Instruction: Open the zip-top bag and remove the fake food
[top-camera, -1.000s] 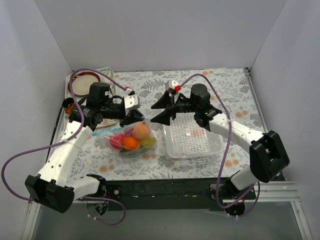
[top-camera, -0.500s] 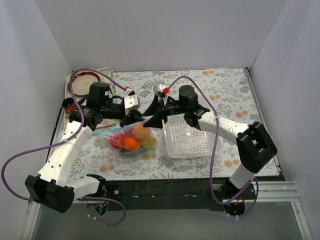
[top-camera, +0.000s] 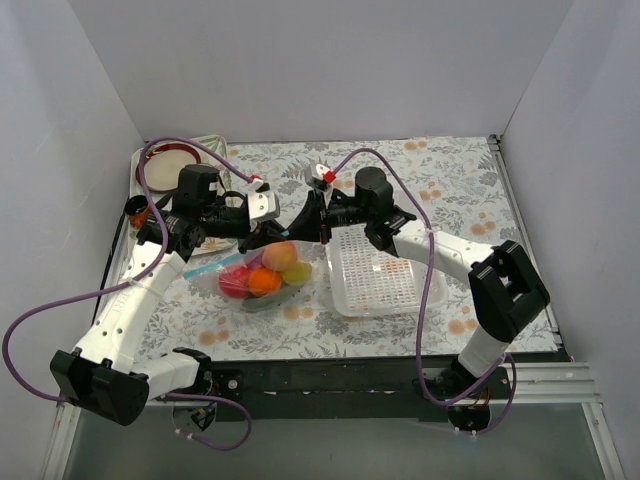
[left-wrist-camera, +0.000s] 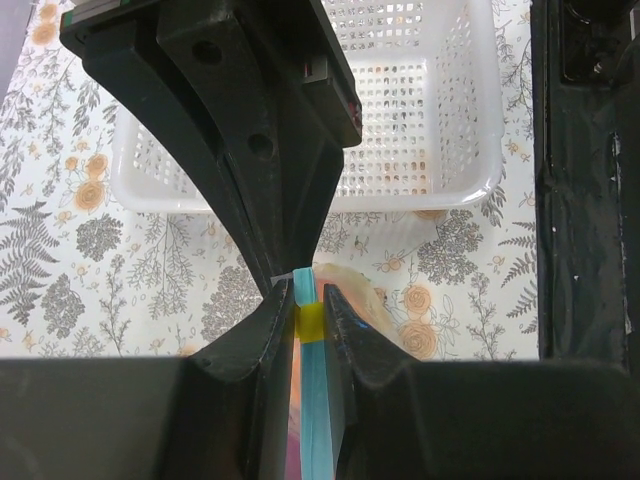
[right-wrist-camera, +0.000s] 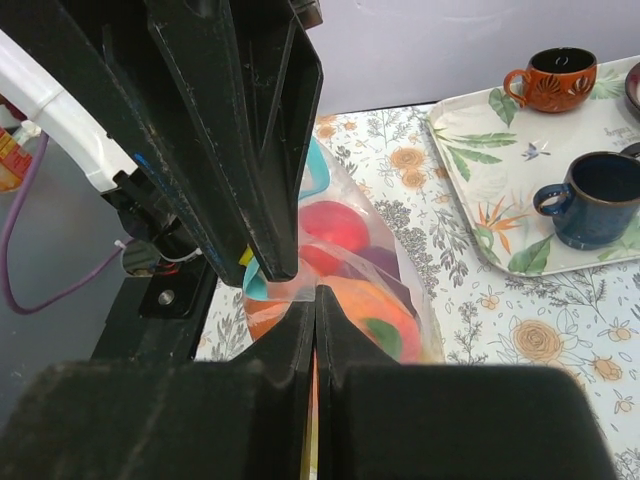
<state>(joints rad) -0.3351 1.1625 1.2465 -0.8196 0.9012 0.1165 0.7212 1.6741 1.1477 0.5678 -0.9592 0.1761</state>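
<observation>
The zip-top bag (top-camera: 262, 282) hangs left of centre over the floral table, its clear plastic full of fake food (top-camera: 265, 281) in orange, red, yellow and green. My left gripper (top-camera: 266, 236) is shut on the bag's light blue zip strip (left-wrist-camera: 311, 400), right at a small yellow piece (left-wrist-camera: 310, 320) on it. My right gripper (top-camera: 297, 231) faces it from the right and is shut on the clear film of the bag's mouth (right-wrist-camera: 300, 290). In the right wrist view, red (right-wrist-camera: 335, 225) and orange (right-wrist-camera: 385, 305) toy pieces show just behind the closed right gripper (right-wrist-camera: 316, 292).
A white mesh basket (top-camera: 385, 275) stands just right of the bag, under the right arm. A floral tray (right-wrist-camera: 490, 180) at the back left carries an orange mug (right-wrist-camera: 550, 78) and a dark blue mug (right-wrist-camera: 600, 205). White walls close in three sides.
The right arm swung left from above the basket to the bag's mouth and shut its jaws on the film. The bag rose slightly there. The left gripper kept its hold.
</observation>
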